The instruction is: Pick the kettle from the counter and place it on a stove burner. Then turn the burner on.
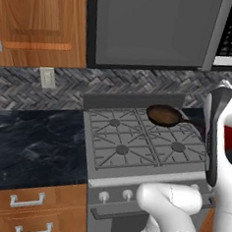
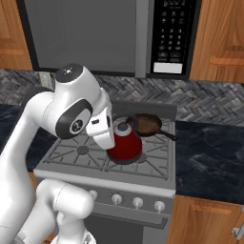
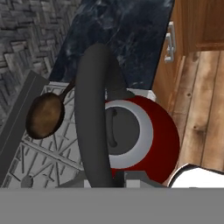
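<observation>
Over the stove [image 2: 71,159], kettle [image 2: 125,143] hangs by its handle – gripper [image 2: 108,143] state cannot be told. Risks (judged): striking the skillet [image 2: 147,123], or tipping on grate prongs.

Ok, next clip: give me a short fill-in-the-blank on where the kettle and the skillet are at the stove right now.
1. The kettle has a glossy body coloured ____.
2. The kettle hangs over the stove, not over the ____ beside it.
3. The brown skillet rests on a ____ burner, behind the kettle.
4. Above the stove hangs a ____ with a keypad.

Missing words: red; counter; rear; microwave
</observation>
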### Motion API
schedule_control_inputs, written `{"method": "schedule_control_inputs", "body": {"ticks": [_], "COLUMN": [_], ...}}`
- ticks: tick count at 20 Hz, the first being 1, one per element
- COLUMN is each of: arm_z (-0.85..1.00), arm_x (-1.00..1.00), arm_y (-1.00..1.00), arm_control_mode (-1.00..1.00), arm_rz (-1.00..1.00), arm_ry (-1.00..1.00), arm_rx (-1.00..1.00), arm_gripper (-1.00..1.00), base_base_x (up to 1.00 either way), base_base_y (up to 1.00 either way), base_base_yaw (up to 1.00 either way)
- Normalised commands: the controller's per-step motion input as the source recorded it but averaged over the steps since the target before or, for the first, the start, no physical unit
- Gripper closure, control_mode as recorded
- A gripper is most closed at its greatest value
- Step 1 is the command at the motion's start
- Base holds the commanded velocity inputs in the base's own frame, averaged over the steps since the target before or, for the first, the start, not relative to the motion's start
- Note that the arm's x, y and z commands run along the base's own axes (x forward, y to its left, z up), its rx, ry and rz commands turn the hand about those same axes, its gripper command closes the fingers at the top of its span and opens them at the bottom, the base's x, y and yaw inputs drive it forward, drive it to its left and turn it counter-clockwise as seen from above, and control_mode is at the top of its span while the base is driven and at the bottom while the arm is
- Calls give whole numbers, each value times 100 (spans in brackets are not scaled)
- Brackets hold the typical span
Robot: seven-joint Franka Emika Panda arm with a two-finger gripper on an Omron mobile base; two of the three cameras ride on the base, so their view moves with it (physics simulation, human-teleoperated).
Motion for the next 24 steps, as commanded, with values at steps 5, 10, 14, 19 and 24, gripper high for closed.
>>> {"method": "schedule_control_inputs", "body": {"ticks": [5,10,14,19,24], "arm_z": [0,0,-6,-12,-15], "arm_x": [0,0,6,13,14], "arm_y": [36,21,4,0,0], "arm_control_mode": [-100,-100,-100,-100,-100], "arm_rz": [1,2,1,0,0], "arm_ry": [0,-1,-4,-5,-2], "arm_rx": [8,5,1,0,0], "arm_gripper": [100,100,100,100,100], "base_base_x": [0,0,0,0,0], "base_base_y": [0,0,0,0,0], "base_base_yaw": [0,0,0,0,0]}}
